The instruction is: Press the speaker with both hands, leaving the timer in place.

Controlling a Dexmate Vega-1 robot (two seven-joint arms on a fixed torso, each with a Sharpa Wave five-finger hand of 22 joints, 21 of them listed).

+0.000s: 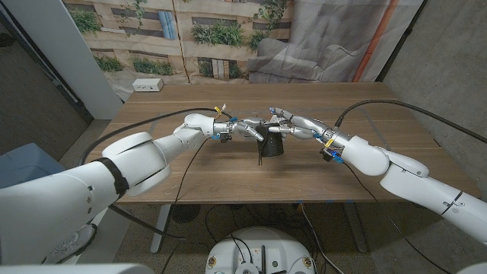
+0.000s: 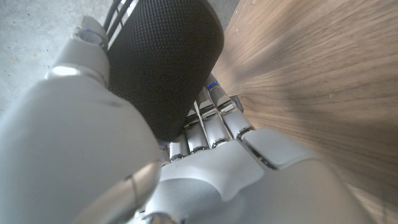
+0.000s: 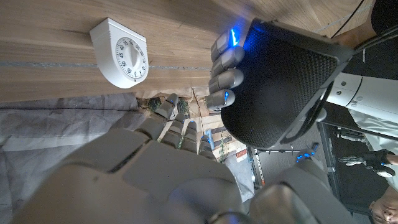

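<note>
No brand is showing on the black mesh speaker, and the only writing is the ring of numerals on the white timer, too small for you to read. You are working at mid-table, with bare wood lying open between the speaker and the near edge, the timer sitting apart from it and a white power strip resting at the far left corner. Your left hand is pressing its fingers against one side of the speaker and your right hand is pressing the other, so both are grasping it between them.
</note>
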